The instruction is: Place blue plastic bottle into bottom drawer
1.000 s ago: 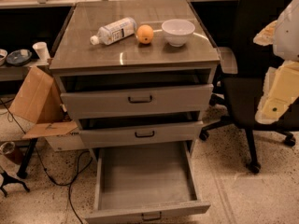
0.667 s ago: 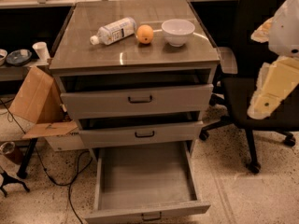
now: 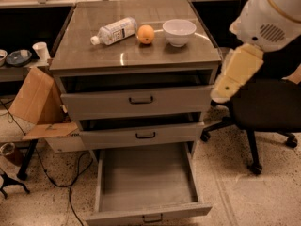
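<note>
The blue plastic bottle (image 3: pixel 114 30) lies on its side on the cabinet top, white cap pointing left, just left of an orange (image 3: pixel 146 34). The bottom drawer (image 3: pixel 146 205) is pulled wide open and its grey inside holds nothing. The two shallower drawers above it are each open a little. My gripper is in view. The arm's white wrist (image 3: pixel 273 18) and cream finger (image 3: pixel 235 74) show at the right, beside the cabinet's right edge and well away from the bottle.
A white bowl (image 3: pixel 178 31) stands right of the orange. A black office chair (image 3: pixel 263 112) sits right of the cabinet, behind the arm. A cardboard box (image 3: pixel 35 102), cables and a desk with a cup (image 3: pixel 40 51) are on the left.
The arm's cream finger has swung left, closer to the cabinet's right side. The bottle, orange, bowl and drawers have not moved.
</note>
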Controlling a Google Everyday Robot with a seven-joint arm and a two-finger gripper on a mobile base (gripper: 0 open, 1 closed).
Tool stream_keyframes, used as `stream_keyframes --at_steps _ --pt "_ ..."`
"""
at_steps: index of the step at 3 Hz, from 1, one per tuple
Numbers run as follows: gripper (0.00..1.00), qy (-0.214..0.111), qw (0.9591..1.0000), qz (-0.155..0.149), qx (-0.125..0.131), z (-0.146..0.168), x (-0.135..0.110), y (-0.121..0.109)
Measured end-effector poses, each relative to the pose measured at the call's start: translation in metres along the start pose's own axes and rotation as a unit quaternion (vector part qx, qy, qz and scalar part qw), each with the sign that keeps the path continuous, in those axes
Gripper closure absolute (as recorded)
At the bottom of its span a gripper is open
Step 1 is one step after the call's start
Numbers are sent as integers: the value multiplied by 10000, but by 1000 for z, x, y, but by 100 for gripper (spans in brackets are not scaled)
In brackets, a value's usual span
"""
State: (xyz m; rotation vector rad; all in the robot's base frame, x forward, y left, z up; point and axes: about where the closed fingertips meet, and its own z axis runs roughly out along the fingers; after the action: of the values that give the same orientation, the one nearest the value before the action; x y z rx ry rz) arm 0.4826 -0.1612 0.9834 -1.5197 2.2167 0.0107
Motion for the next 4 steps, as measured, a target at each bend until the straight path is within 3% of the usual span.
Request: stream_keyframes --at_steps 2,3,4 --pt "0 -461 9982 362 99 35 -51 -33" --pt "0 -607 9947 800 211 53 -77 -52" --pt "0 -607 9947 800 211 53 -77 -52"
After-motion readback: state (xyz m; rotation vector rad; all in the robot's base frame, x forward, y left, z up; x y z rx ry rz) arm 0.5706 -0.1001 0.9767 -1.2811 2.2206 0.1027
